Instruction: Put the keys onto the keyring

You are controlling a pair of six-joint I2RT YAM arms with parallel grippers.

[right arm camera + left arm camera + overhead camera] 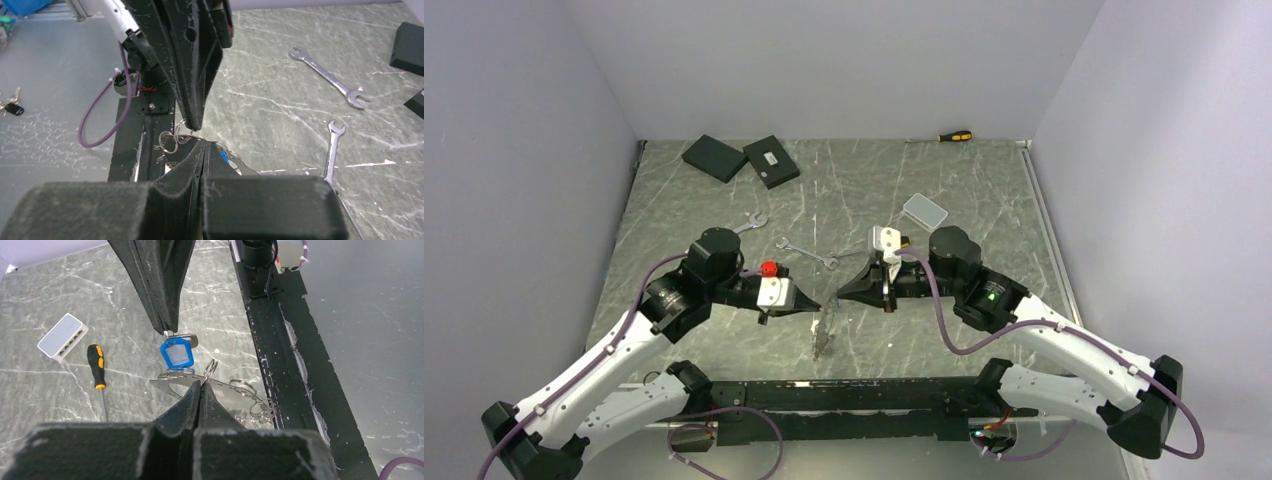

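Two silver spanners lie apart from both grippers on the table behind them: one [751, 222] [327, 76], the other [807, 254] [333, 150]. The keyring [220, 385] shows as a flat silver strip with several small wire rings and a blue tag [177, 353]. It hangs between the grippers above the table's front edge [824, 335]. My left gripper [819, 305] [200, 384] is shut on one wire ring at the strip. My right gripper [839, 295] [205, 142] is shut on the ring above the blue tag. No large wire loop shows.
A yellow-and-black screwdriver [954, 136] [96, 365] lies at the back edge. A white box [924, 210] [62, 335] sits behind the right arm. Two black boxes [714, 157] [771, 160] lie at the back left. The black base rail [280, 355] runs along the front.
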